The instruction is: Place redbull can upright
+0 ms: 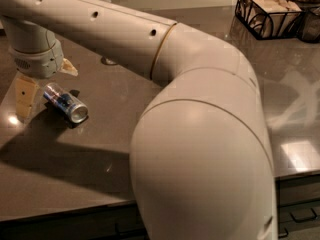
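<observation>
The redbull can (66, 103) lies on its side on the grey-brown table (100, 174) at the left, its silver top pointing to the front right. My gripper (46, 84) hangs over the can's far end, with one cream finger (25, 95) down at the can's left and the other (69, 68) behind it. The fingers stand apart on either side of the can and do not clamp it. My big white arm fills the middle of the view and hides much of the table.
A black wire basket (267, 11) with pale packets stands at the back right. A round base of a clear bottle (109, 61) peeks out behind the arm. The table's front edge runs along the bottom.
</observation>
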Controlling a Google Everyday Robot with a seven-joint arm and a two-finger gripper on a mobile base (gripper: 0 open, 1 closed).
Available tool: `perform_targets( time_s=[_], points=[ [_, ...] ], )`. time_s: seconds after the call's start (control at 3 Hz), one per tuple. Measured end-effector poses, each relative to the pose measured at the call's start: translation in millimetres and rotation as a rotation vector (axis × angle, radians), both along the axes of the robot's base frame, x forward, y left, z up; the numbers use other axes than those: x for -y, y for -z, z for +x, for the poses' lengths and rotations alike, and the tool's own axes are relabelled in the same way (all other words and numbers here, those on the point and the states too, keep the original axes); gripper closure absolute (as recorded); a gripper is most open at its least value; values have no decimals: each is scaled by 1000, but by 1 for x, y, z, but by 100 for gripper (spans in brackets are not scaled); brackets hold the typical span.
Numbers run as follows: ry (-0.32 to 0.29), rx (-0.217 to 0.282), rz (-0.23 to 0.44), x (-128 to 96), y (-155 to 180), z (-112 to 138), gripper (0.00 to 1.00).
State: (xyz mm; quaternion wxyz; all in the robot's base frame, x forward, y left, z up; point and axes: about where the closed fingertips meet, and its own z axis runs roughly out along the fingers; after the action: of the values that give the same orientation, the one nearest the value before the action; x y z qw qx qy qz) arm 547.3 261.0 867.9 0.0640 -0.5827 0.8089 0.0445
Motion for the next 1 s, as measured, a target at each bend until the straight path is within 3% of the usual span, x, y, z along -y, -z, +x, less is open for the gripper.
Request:
perform_targets(
  time_s=[0.33,1.0],
  points=[
    [17,12,-40,-10,11,2,0],
    [16,8,-76,-17,21,8,40]
  ],
)
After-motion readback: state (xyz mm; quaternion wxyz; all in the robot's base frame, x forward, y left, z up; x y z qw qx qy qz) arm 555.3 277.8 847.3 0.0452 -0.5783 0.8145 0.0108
